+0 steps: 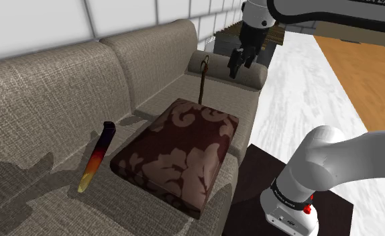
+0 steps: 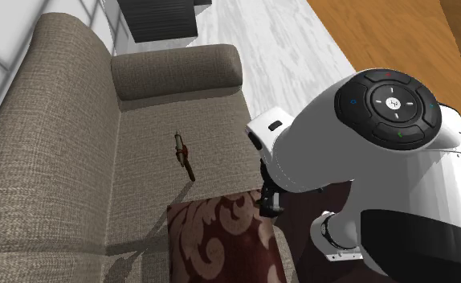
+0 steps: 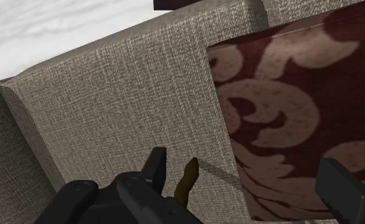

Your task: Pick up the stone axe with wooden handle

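The axe (image 1: 203,79) is a thin brown stick with a small dark head. It stands upright on the grey-brown sofa seat (image 2: 148,169) between the armrest and a patterned cushion. In the second exterior view the axe (image 2: 185,155) stands alone on the fabric. My gripper (image 1: 240,64) hangs open in the air above the seat, to the shoulder view's right of the axe and not touching it. In the wrist view one brown end of the axe (image 3: 187,181) shows just inside one of the fingers (image 3: 156,165), and the gripper (image 3: 243,163) holds nothing.
A dark red cushion (image 1: 181,151) with a beige pattern lies on the seat close to the axe. A black, red and yellow tube (image 1: 97,157) lies further along the sofa. The rounded armrest (image 2: 177,72) ends the seat. My stand (image 1: 288,214) is beside the sofa.
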Motion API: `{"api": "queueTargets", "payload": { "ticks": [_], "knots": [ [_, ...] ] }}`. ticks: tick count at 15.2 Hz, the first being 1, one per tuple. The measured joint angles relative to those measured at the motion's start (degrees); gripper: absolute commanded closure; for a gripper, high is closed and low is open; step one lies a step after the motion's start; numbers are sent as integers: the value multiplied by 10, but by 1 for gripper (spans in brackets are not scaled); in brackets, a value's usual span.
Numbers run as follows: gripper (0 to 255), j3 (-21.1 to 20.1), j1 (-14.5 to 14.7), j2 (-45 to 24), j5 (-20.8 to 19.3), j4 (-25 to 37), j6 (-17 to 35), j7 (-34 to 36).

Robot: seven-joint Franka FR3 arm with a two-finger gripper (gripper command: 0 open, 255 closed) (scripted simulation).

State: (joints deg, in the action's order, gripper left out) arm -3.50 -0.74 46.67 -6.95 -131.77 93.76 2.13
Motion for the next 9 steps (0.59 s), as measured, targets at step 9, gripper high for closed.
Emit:
{"api": "queueTargets", "payload": {
  "ticks": [9],
  "knots": [
    [0, -32, -64, -176, 18, 123, 31, 168]
  ]
}}
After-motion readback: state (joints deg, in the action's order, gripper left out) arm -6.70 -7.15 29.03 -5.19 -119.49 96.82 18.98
